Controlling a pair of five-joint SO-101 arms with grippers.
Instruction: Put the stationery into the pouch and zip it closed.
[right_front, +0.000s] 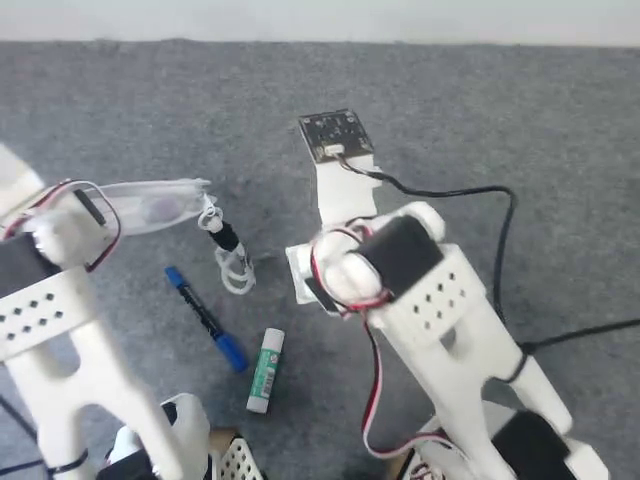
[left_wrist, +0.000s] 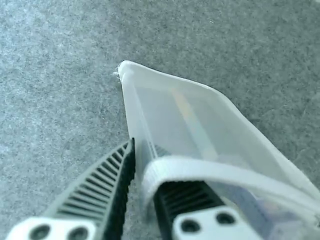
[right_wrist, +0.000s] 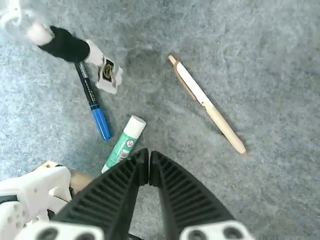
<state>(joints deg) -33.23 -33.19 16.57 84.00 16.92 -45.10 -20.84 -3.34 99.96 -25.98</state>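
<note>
At ten o'clock above the grey counter (right_front: 520, 110) in the high view hangs the clear pouch (right_front: 150, 205). Your left jaws pinch its white zipper rim (left_wrist: 210, 172), with the pouch wall caught between them. A looped cord with a black end (right_front: 228, 250) trails from the pouch's three o'clock end. The blue marker (right_front: 205, 318) lies at five o'clock from the pouch, and the green glue stick (right_front: 265, 370) is just beside the marker's cap. Your right jaws are pressed together, holding nothing. Below them lies the cream pen (right_wrist: 207, 105), apart from the marker and the glue stick.
</note>
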